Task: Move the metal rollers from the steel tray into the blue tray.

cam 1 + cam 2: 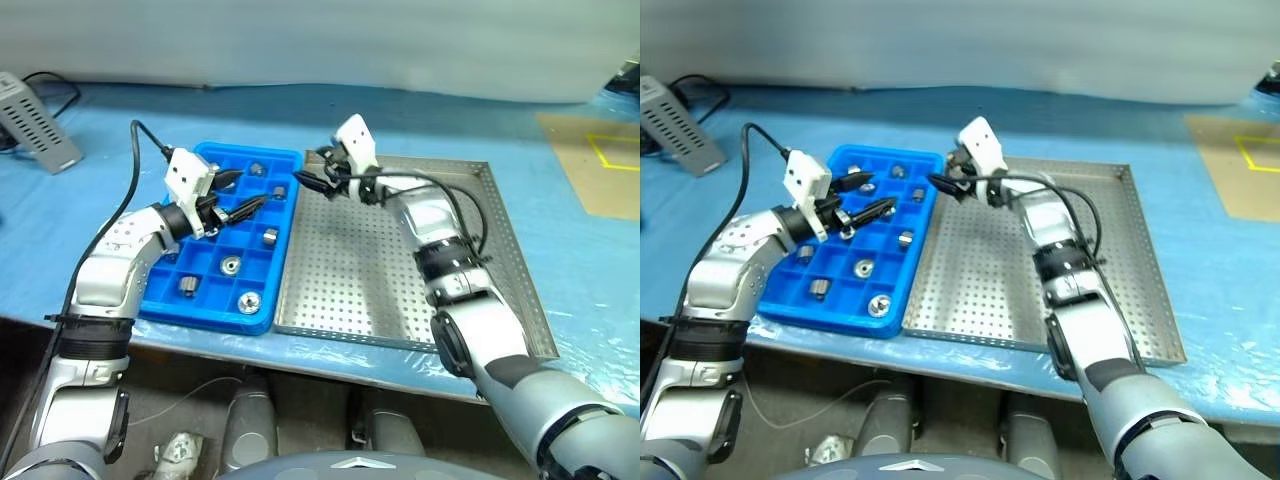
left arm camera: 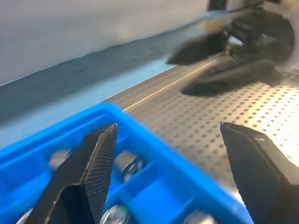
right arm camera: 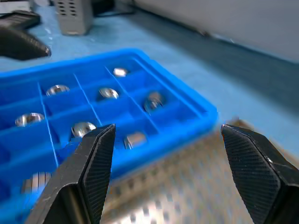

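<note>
several metal rollers [image 1: 231, 266] in blue tray [image 1: 288, 163]; steel tray [image 1: 500, 240] bare; left gripper [image 1: 243, 195], right gripper [image 1: 312, 170] both spread, empty

The blue tray [image 1: 205, 300] lies at nine o'clock of the steel tray [image 1: 360, 270], edges touching. The metal rollers [image 1: 231, 266] sit in separate compartments of the blue tray. A vented box [image 1: 38, 125] stands at ten o'clock, well apart.
</note>
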Robot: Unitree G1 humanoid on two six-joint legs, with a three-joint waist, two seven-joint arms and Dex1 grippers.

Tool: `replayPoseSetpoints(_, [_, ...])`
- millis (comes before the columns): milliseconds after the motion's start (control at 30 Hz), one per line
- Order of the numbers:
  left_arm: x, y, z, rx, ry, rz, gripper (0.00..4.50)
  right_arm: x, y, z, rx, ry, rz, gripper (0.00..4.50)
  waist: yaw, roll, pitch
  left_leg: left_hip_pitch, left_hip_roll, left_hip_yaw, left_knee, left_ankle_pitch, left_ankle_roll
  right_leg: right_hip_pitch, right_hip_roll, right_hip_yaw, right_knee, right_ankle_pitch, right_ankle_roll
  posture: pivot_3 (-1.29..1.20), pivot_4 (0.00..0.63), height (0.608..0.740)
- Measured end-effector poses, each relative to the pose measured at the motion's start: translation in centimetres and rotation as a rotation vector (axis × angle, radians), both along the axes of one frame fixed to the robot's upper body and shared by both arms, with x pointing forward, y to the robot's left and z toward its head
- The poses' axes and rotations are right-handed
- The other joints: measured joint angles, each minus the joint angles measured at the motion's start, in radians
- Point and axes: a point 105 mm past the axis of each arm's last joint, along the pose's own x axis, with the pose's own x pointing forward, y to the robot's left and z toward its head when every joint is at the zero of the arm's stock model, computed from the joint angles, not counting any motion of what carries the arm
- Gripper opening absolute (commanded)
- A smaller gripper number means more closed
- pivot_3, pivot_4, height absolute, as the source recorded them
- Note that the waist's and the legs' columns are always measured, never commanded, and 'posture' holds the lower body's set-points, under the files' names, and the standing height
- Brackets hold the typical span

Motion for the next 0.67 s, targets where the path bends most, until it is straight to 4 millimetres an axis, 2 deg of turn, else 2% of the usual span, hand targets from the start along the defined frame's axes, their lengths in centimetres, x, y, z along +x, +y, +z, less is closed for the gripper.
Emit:
replayPoseSetpoints(133, [-0.1,-1.0,-0.8,0.009,0.029,-0.064,3.72,-3.0,-4.5,-1.1,0.102,0.083,-0.121,3.77,-0.022,0.0,0.0,0.003,0.0,0.001,-0.003,0.0,0.0,0.0,0.0,0.0,-0.001,0.0,-0.001,-0.14,0.15,0.74])
replayPoseSetpoints(233, [-0.9,-1.8,-1.9,0.032,0.07,-0.134,3.72,-5.1,-6.2,-1.6,0.216,0.161,-0.157,3.77,-0.031,0.0,0.0,0.007,0.001,0.004,-0.003,0.0,0.0,0.002,0.0,0.002,-0.001,-0.003,-0.005,-0.15,0.15,0.74])
replayPoseSetpoints(333, [-1.1,-1.8,-2.6,0.033,0.092,-0.145,3.72,-6.2,-7.1,-1.6,0.274,0.187,-0.173,3.77,-0.036,0.0,0.0,0.012,0.001,0.005,-0.003,-0.001,0.002,0.007,0.0,0.003,0.0,-0.003,-0.005,-0.16,0.15,0.74])
replayPoseSetpoints(433, [-1.1,-2.0,-2.8,0.028,0.086,-0.139,3.72,-6.6,-7.9,-1.9,0.256,0.177,-0.209,3.77,-0.039,0.0,0.0,0.019,0.0,0.005,-0.003,-0.001,0.002,0.014,-0.002,0.003,-0.001,-0.007,0.002,-0.16,0.15,0.74])
replayPoseSetpoints(667, [-1.1,-2.2,-3.4,0.015,0.104,-0.126,3.72,-5.8,-8.9,-2.8,0.224,0.166,-0.289,3.77,-0.045,0.0,0.0,0.019,-0.001,0.005,-0.003,-0.001,0.002,0.014,-0.004,0.003,-0.001,-0.005,0.001,-0.14,0.15,0.74])
